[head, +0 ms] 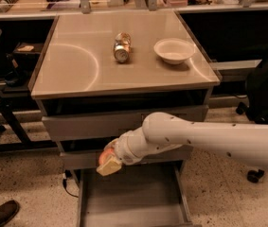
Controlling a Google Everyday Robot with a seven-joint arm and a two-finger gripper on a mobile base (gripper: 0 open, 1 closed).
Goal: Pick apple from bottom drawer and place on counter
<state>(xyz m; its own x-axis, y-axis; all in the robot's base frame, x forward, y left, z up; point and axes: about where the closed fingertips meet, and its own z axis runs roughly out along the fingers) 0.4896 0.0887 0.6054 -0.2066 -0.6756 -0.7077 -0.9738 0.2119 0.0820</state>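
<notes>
My gripper (107, 161) is at the end of the white arm (195, 138) that reaches in from the right. It is shut on the red-orange apple (106, 151), held in front of the middle drawer, above the open bottom drawer (133, 202). The bottom drawer is pulled out and its flat grey floor shows bare. The beige counter (76, 65) lies above the drawers, with a faint curved arc mark on its left side.
A silver can (121, 48) lies on its side on the counter's middle. A white bowl (174, 50) stands to its right. A dark chair (266, 89) is at the right, a shoe (1, 214) at lower left, cluttered desks behind.
</notes>
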